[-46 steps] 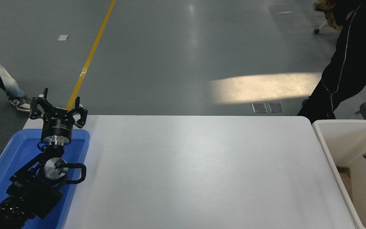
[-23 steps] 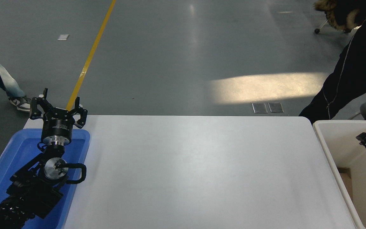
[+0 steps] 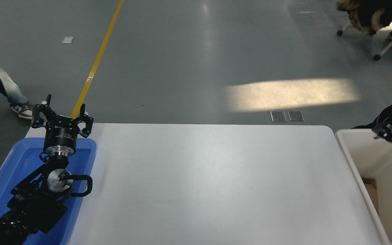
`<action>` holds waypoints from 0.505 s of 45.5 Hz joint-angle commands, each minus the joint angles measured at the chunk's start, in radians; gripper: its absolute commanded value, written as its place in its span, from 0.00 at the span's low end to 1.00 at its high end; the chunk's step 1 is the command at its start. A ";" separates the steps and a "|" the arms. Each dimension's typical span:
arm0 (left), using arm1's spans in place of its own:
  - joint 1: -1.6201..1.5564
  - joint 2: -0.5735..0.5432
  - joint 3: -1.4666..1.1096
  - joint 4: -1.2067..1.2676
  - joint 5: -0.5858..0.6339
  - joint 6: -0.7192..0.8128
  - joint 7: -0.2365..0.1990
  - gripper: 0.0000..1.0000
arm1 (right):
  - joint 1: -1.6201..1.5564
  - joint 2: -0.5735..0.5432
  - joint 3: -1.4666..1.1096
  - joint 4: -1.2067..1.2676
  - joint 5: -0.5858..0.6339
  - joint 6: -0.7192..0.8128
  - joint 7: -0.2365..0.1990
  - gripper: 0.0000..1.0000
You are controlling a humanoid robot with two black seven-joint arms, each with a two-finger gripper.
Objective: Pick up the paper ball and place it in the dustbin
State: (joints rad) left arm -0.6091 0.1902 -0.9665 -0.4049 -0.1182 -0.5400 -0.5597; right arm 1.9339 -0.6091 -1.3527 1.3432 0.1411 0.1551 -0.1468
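The right gripper (image 3: 388, 132) hangs over the far rim of the off-white dustbin (image 3: 350, 160), off the bench's right edge; its opening cannot be told against dark clothing behind it. No paper ball is visible. The left gripper (image 3: 61, 114) rests spread open and empty over the blue tray (image 3: 15, 160) at the bench's left edge.

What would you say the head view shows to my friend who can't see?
A bare white table sits between a blue tray on the left, under the parked left claw, and an off-white dustbin on the right, where the right claw hangs.
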 commanded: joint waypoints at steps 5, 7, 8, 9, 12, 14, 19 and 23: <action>0.000 0.000 0.000 0.000 -0.001 0.000 0.000 0.99 | 0.441 0.179 -0.138 0.402 0.002 0.024 0.000 1.00; 0.002 0.000 0.000 0.000 -0.001 0.000 0.000 0.99 | 0.468 0.207 -0.134 0.402 0.003 0.037 0.000 1.00; 0.002 0.000 0.000 0.000 -0.001 0.000 0.000 0.99 | 0.482 0.221 -0.129 0.402 0.005 0.047 0.000 1.00; 0.002 0.000 0.000 0.000 -0.001 0.000 0.000 0.99 | 0.493 0.232 -0.125 0.402 0.008 0.064 0.000 1.00; 0.002 0.000 0.000 0.000 -0.001 0.000 0.000 0.99 | 0.520 0.252 -0.112 0.402 0.029 0.131 0.000 1.00; 0.002 0.000 0.000 0.001 -0.001 0.000 0.000 0.99 | 0.543 0.258 -0.100 0.402 0.049 0.174 0.000 1.00; 0.002 0.000 0.000 0.001 -0.003 0.002 0.000 0.99 | 0.625 0.273 -0.036 0.402 0.089 0.299 0.000 1.00; 0.002 0.000 0.000 0.000 -0.001 0.002 0.000 0.99 | 0.658 0.275 0.020 0.402 0.103 0.362 0.000 1.00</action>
State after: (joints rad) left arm -0.6077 0.1902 -0.9664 -0.4043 -0.1197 -0.5399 -0.5597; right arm 2.4459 -0.3824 -1.4205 1.7075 0.1929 0.3406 -0.1473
